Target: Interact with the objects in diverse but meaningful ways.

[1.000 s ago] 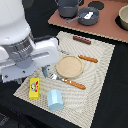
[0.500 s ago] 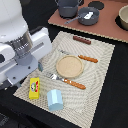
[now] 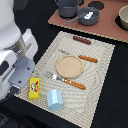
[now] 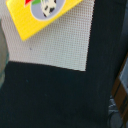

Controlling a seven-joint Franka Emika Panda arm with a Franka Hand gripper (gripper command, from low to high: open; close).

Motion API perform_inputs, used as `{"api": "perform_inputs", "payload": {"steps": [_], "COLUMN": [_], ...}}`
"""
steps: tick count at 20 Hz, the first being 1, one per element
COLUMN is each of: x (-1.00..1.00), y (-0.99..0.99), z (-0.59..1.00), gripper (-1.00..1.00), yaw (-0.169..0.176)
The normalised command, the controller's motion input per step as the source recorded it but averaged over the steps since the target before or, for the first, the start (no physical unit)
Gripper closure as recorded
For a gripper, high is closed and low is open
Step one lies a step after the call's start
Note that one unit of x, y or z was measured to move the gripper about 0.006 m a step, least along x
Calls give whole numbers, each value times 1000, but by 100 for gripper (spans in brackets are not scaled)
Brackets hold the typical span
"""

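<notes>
The yellow rectangular box with red-green label (image 3: 34,88) is laid at the near left edge of the woven beige placemat (image 3: 100,75), the pale blue rounded-top block (image 3: 55,99) just right of it. The dark brown sausage (image 3: 82,40) is placed at the mat's far edge, beyond the tan round plate (image 3: 69,66). The gripper's jaws are not seen, so their state cannot be told.

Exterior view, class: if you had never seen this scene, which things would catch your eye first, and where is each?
The big white robot arm fills the exterior view's left, looming over the woven placemat. Just below it, the bright yellow box sits at the mat's near edge with the pale blue block beside it. The tan round plate lies mid-mat, with an orange-handled utensil on either side.
</notes>
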Motion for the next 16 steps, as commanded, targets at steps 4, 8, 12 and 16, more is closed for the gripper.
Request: {"api": "perform_inputs", "payload": {"steps": [4, 8, 12, 16], "x": [918, 996, 956, 945], "y": [-444, -331, -288, -228], "z": [471, 581, 434, 360], "gripper": [-100, -100, -100, -100], "yaw": [0, 0, 0, 0]}}
